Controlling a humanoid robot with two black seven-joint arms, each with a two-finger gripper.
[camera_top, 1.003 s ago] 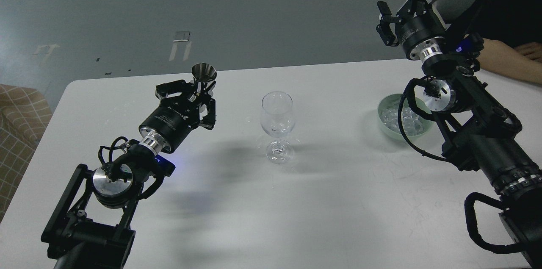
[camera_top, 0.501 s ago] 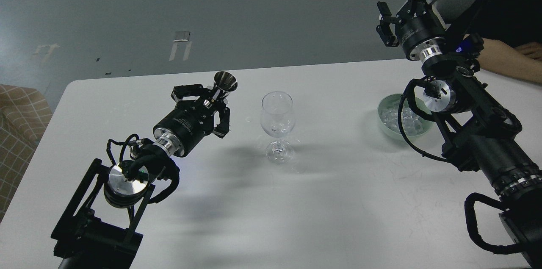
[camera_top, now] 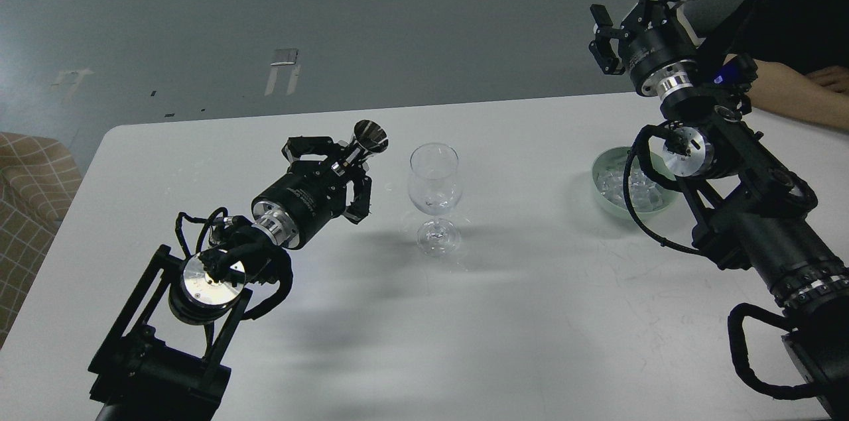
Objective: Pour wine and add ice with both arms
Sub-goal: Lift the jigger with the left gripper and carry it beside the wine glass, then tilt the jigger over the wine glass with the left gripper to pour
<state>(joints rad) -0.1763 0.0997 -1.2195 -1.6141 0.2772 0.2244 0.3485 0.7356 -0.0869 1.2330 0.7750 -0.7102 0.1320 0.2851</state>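
- Left gripper (camera_top: 345,166): clamped on one metal jigger (camera_top: 369,137), just left of the one wine glass (camera_top: 434,195).
- Right gripper (camera_top: 637,10): fingers spread, empty, raised beyond one green bowl (camera_top: 600,192).
- Ice (camera_top: 620,185): several cubes in the bowl, right of glass; count unclear.
- One white table (camera_top: 517,315).

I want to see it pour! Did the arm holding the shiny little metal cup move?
Yes. The left gripper with the small shiny metal cone-shaped cup moved right, closer to the clear stemmed wine glass, which stayed put.
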